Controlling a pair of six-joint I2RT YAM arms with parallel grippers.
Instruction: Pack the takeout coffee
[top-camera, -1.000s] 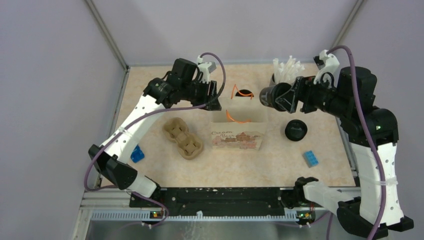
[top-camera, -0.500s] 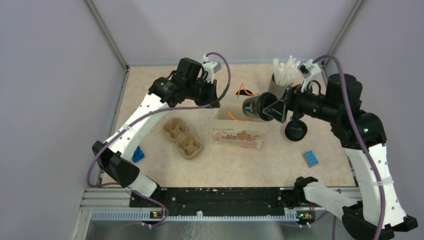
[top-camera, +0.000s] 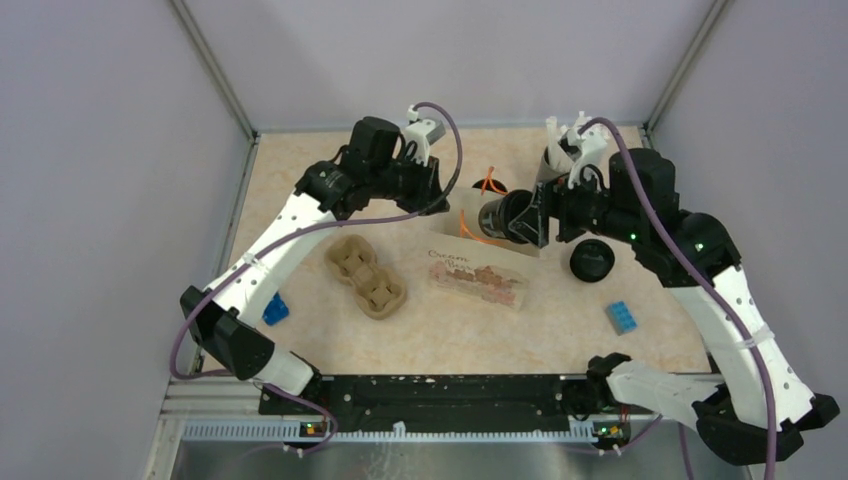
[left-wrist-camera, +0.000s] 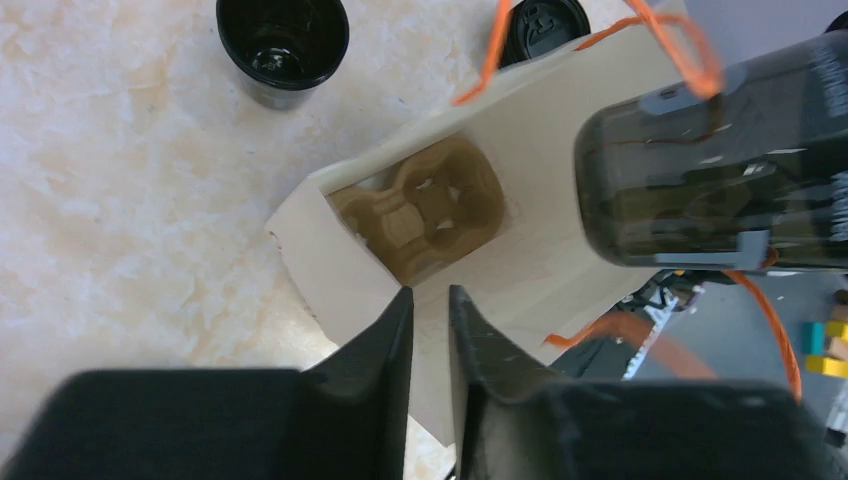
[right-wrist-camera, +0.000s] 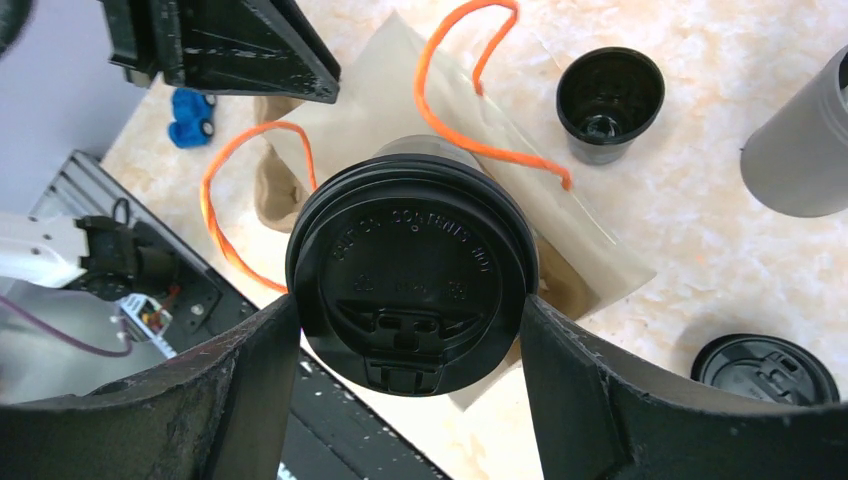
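Clamping the left gripper (left-wrist-camera: 430, 295) tight on one wall of the paper bag (top-camera: 478, 272), propping its mouth open. Swinging the coffee cup (top-camera: 503, 217) leftward from a second ago, now tipped sideways over that mouth, squeezed in the right gripper (top-camera: 537, 214); probably nearing the drop. Revealing, from the left wrist most clearly, a cardboard carrier (left-wrist-camera: 432, 203) on the bag's floor; confirming, from the right wrist only, the lid (right-wrist-camera: 412, 275) snapped on.

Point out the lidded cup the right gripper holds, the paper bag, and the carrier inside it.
lidded cup (right-wrist-camera: 412, 275): right wrist view, centre of lid.
paper bag (left-wrist-camera: 540, 120): left wrist view, bare inner wall.
carrier (left-wrist-camera: 430, 205): left wrist view, middle between its wells.
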